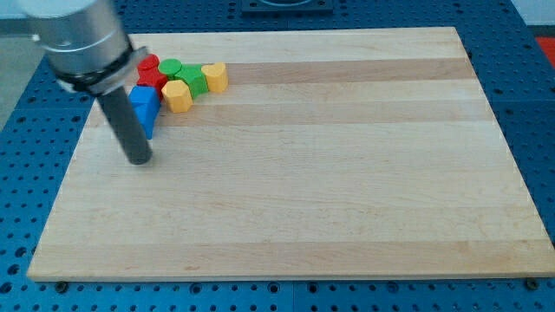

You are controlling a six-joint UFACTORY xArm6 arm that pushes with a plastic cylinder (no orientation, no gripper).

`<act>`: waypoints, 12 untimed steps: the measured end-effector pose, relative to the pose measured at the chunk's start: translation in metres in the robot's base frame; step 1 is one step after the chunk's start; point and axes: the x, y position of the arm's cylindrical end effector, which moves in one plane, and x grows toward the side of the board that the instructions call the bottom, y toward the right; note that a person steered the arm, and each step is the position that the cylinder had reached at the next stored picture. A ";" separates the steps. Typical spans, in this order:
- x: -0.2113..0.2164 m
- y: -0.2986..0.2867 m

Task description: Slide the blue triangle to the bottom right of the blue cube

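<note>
A wooden board [347, 173] is seen lying on a blue perforated table [538, 104]. The arm [82, 39] enters from the view's top left corner, and the dark rod is carried down from it to the board. My tip [140, 161] is set at the rod's lower end, on the wood, at about seven o'clock from the cluster of blocks. No gripper is fitted, so nothing is clenched or grasped; the rod is simply held beside the blocks.

All the blocks are gathered near the board's upper left corner. The blue triangle [146, 101] is found just beside the rod, at about one o'clock from my tip; whether the rod touches it cannot be told. A second patch of blue [147, 126] is seen directly above it, against the rod, and may be the blue cube, though its shape cannot be made out behind the rod. A red block [151, 69] is placed at twelve o'clock from the blue triangle. A green block [185, 74] is set at three o'clock from the red one. A yellow block [178, 96] lies at about two o'clock from the blue triangle, and another yellow block [215, 77] is found at the cluster's three o'clock edge.
</note>
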 end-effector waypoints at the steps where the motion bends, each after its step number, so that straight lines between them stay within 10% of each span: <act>1: 0.013 -0.045; 6: -0.053 -0.046; 12: 0.006 -0.013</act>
